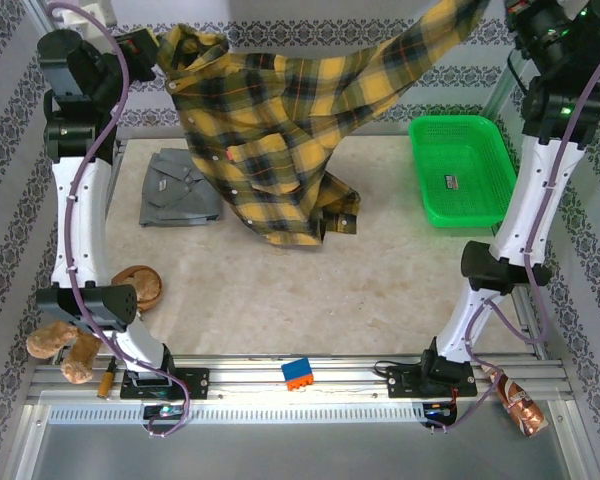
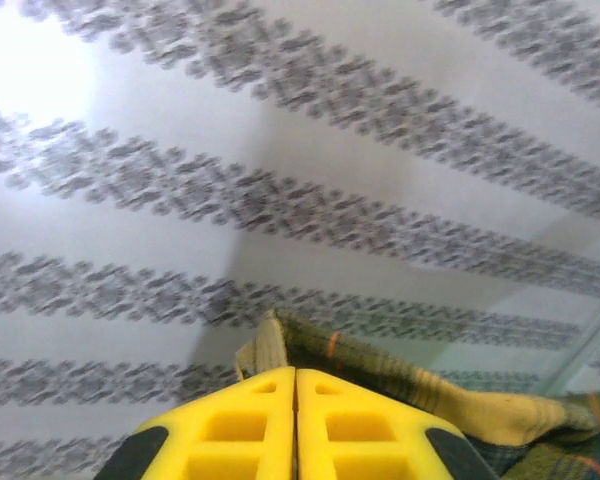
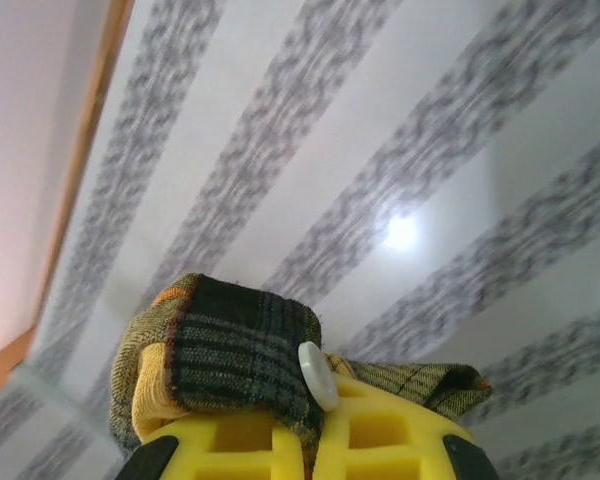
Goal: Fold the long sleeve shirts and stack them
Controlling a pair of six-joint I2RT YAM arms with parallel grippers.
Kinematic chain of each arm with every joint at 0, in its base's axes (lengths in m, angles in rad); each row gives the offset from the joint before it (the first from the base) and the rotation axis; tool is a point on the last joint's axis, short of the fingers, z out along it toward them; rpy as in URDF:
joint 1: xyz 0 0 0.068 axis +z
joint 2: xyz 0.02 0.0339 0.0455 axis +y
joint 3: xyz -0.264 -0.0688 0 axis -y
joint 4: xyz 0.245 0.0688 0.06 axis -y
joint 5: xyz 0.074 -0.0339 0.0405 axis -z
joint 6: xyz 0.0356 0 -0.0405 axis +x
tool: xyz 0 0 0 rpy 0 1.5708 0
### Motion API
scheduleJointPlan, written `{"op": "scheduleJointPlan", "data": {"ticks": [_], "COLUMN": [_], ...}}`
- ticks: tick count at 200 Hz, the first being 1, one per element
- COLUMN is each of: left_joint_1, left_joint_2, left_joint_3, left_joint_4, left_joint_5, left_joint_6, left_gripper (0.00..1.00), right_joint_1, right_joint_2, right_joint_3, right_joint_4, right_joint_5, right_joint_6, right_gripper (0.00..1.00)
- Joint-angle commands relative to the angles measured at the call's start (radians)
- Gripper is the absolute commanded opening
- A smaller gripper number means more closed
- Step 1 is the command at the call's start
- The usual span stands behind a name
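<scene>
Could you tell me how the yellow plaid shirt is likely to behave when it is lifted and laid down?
Probably floppy: the plaid shirt sags between the left gripper and right gripper, its hem hanging low over the table. It looks fairly light, as small pinches of cloth carry it. It may crumple unless lowered spread out.

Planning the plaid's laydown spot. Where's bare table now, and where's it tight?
Widest bare patch: front-centre table, bordered by the plush toy, the hanging hem of the plaid shirt and the right arm. A narrower strip runs between that hem and the green basket. Tight: back left, where the grey shirt lies right beside the hanging plaid.
</scene>
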Motion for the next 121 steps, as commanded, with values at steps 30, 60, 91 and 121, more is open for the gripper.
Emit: {"op": "scheduleJointPlan", "data": {"ticks": [30, 60, 91, 121], "left_joint_1": [0.194, 0.286, 0.296, 0.293], "left_joint_2": [-0.270, -0.447, -0.505, -0.570], "left_joint_3": [-0.702, -0.835, -0.750, -0.759], "left_joint_4": [0.148, -0.035, -0.293, -0.432], "left_joint_5": [-0.234, -0.348, -0.404, -0.319], "left_joint_6": [-0.164, -0.145, -0.097, -0.153], "left_gripper": [0.81, 1.00, 1.00, 1.00], "right_joint_1": [0.649, 1.006, 1.129, 1.131], "right_joint_2": [-0.173, 0.105, 0.360, 0.465], "right_joint_3": [-0.569, -0.509, -0.374, -0.285], "right_joint_4": [0.032, -0.097, -0.115, -0.099], "right_joint_5": [-0.294, -0.490, -0.577, -0.577], "right_joint_6": [-0.015, -0.124, -0.090, -0.056], "right_gripper": [0.00, 0.00, 0.00, 0.09]}}
